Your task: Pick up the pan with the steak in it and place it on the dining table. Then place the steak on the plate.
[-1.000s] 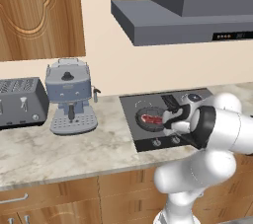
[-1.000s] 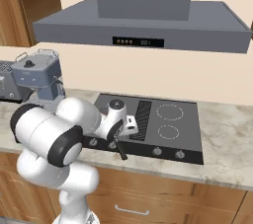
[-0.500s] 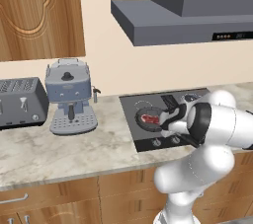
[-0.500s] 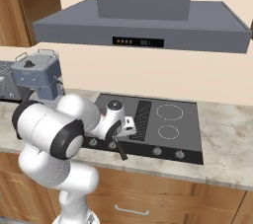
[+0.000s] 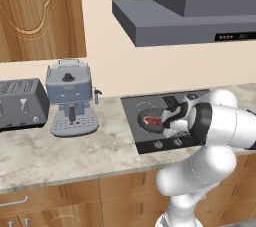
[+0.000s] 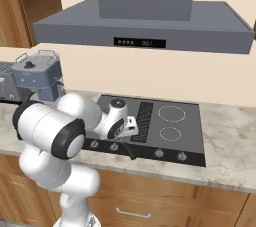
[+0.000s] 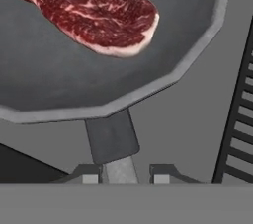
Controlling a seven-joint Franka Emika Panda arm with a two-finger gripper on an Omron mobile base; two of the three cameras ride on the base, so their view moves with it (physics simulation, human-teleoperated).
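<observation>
On the cooktop [image 6: 170, 126], set into the marbled tabletop [image 5: 65, 153] under the range hood [image 6: 150, 21], sits the pan [image 7: 74, 75] with the steak [image 7: 94, 8] lying flat inside it, toward the side away from the handle [image 7: 111, 139]. Nothing else is in the pan. The tool [image 7: 121, 173] has its two tips open around the handle near the rim, one on each side, not yet pinching it.

A grip this close to one end would leave the pan's whole weight hanging out beyond the tips, so I judge a lift could let the pan droop or twist in the pinch, and the steak could then slide toward the low side. A quick swing toward the dining table would worsen that. The coffee machine [image 5: 71, 98] and toaster [image 5: 22, 103] stand well apart to the left.
</observation>
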